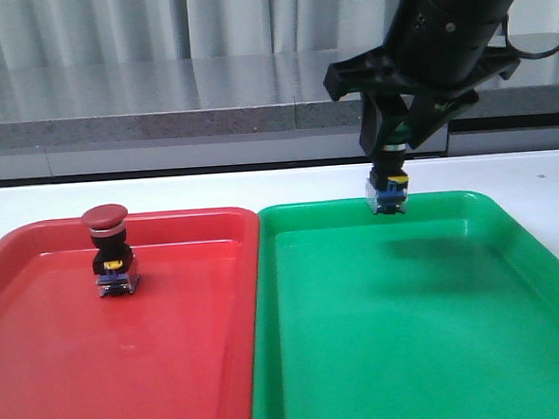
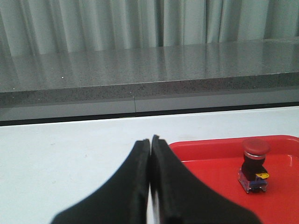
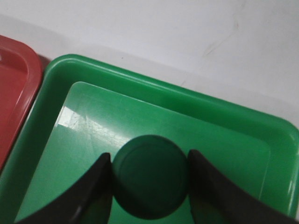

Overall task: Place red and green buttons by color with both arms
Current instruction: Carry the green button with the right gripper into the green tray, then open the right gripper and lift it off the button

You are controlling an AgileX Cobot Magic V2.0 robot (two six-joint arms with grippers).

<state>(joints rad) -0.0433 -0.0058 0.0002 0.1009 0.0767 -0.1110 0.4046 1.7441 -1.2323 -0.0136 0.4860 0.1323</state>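
Standing upright in the far left part of the red tray [image 1: 39, 310], the red button [image 1: 110, 250] appears already sorted, with nothing gripping it. The left hand [image 2: 150, 154] shows only in its wrist view: its two fingers are pressed together with nothing between them, and it hangs over the white counter [image 2: 70, 154], well short of the red tray's far corner and apart from the red button.

Next to the red tray lies the green tray [image 1: 412, 353], their long rims side by side. Over its far edge the right hand [image 1: 392, 165] is clamped on the green button [image 3: 150, 175]. The right wrist view shows the green cap between the two fingers, above the tray floor. In the front view the button's body hangs at rim level; it is still clear of the tray floor.

Judgement: one half of the task is finished. Remaining work is lowering and releasing the green button inside the green tray.
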